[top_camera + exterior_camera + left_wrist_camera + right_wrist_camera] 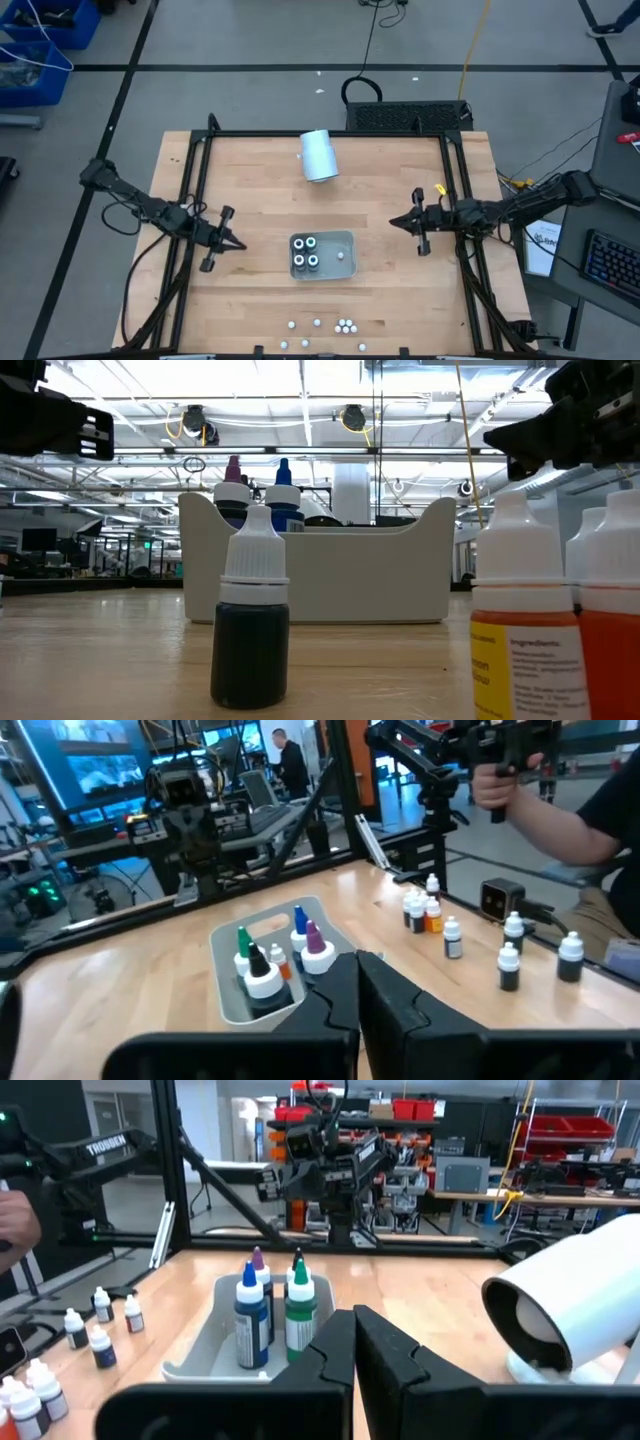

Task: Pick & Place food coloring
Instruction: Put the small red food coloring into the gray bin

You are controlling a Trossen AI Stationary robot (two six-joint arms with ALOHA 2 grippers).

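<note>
Four larger food coloring bottles stand upright in the left part of the grey tray; their coloured tips show in the left wrist view and the right wrist view. A small white bottle stands in the tray's right part. Several small bottles stand on the table near its near edge, close up in the low view. My left gripper is shut, left of the tray. My right gripper is shut, right of the tray.
A pale-blue cylinder lies on its side toward the far edge, also in the right wrist view. A black frame rings the table. A person's hand holds a device beyond the near edge. Bare wood lies between each gripper and the tray.
</note>
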